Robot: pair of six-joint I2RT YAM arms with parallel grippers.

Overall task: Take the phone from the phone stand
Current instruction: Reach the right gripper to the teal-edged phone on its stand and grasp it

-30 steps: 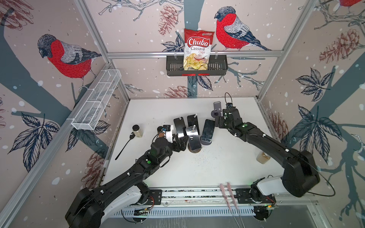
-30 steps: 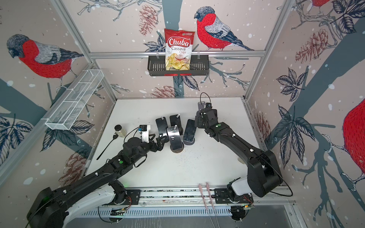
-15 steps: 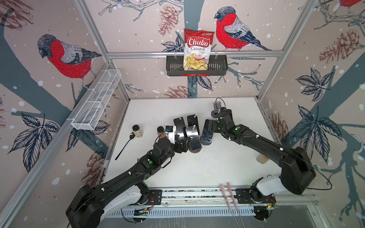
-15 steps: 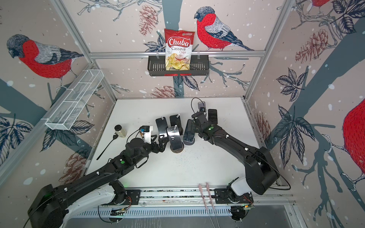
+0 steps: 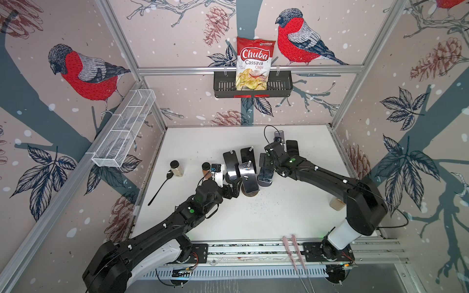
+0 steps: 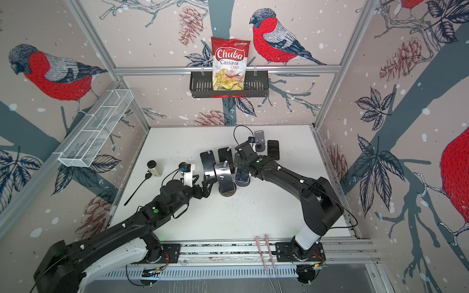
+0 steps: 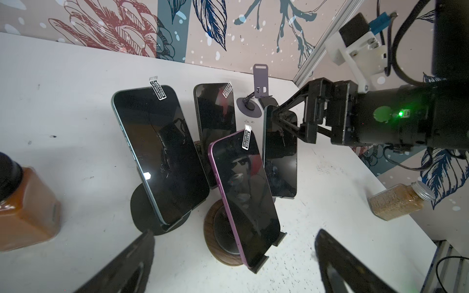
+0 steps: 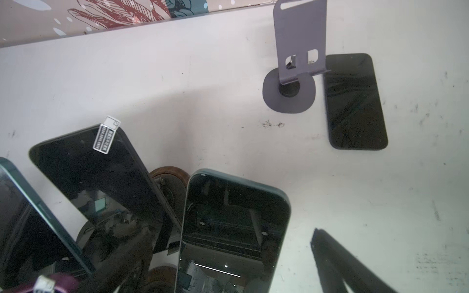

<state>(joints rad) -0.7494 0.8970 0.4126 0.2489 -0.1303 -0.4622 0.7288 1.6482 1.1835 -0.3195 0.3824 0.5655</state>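
Dark phone (image 8: 236, 203) — right gripper (image 8: 228, 232) gapes astride its top, left gripper (image 7: 234, 234) gapes nearby.

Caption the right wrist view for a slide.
Open right gripper frames a propped phone; beyond, an empty purple stand beside a flat-lying phone.

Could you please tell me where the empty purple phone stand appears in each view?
In a top view: the empty purple stand is at the back of the table, right of centre.
In a top view: the stand is in the same place.
Left wrist: the stand is beyond the untagged propped phone.
Right wrist: the stand is beside the flat phone, its top cut off.
Shared landmark: that untagged propped phone, in front of the stand in all four.
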